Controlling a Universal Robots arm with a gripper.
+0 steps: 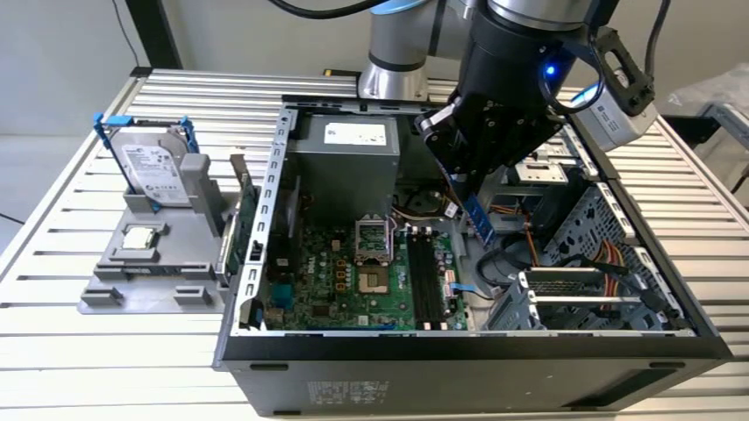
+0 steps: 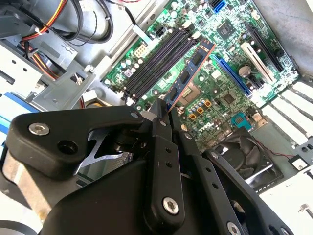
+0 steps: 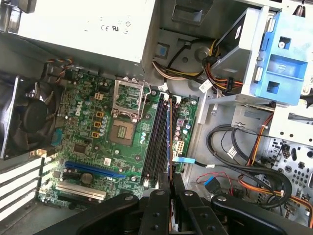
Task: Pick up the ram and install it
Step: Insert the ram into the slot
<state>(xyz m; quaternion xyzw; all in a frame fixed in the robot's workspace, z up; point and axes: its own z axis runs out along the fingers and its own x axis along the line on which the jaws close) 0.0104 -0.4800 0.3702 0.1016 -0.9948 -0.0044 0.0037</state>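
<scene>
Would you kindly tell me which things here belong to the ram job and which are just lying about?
In the job:
ram, held in the pincer
slots
motherboard

Lying about:
hard drive and processor, both on the grey stand
power supply
fan

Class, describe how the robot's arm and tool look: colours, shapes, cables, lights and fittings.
The arm has a silver-grey round joint and a black cylindrical wrist with a small blue light. Black cables loop above it. A pale box sits beside the wrist. The tool is matte black, built of angular linked bars with silver screw heads.
</scene>
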